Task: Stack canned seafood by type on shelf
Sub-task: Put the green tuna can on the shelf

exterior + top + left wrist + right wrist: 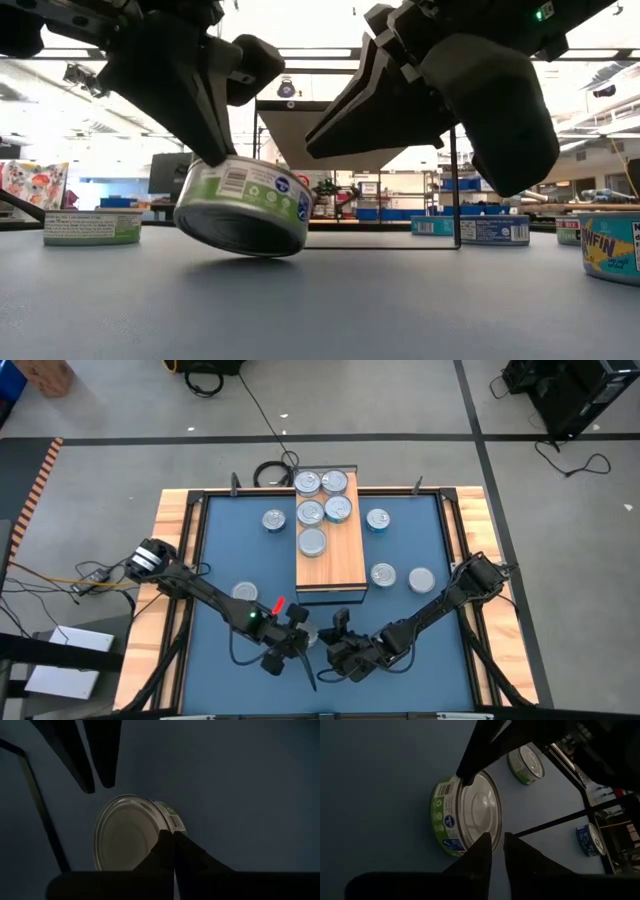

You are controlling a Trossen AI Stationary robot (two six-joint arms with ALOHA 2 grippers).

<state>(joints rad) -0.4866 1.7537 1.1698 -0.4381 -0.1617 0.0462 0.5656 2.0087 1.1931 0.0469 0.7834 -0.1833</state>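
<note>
The left gripper (pixel 174 836), fingers pressed together, is tipping a green-labelled tin (pixel 243 205) at its rim on the blue mat (pixel 230 530). The right gripper (pixel 497 840), fingers slightly apart, is hovering beside it. Rigid, slick, fairly light: better grasped across the sidewalls.

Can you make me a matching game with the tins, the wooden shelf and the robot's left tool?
Things:
1. green-label tin
2. shelf
3. left tool
4. blue tin

Clues:
a. shut
b. holds five tins
c. flat on the mat, beside the shelf
d. tipped up on one edge

Pairs: 1-d, 2-b, 3-a, 4-c
</note>
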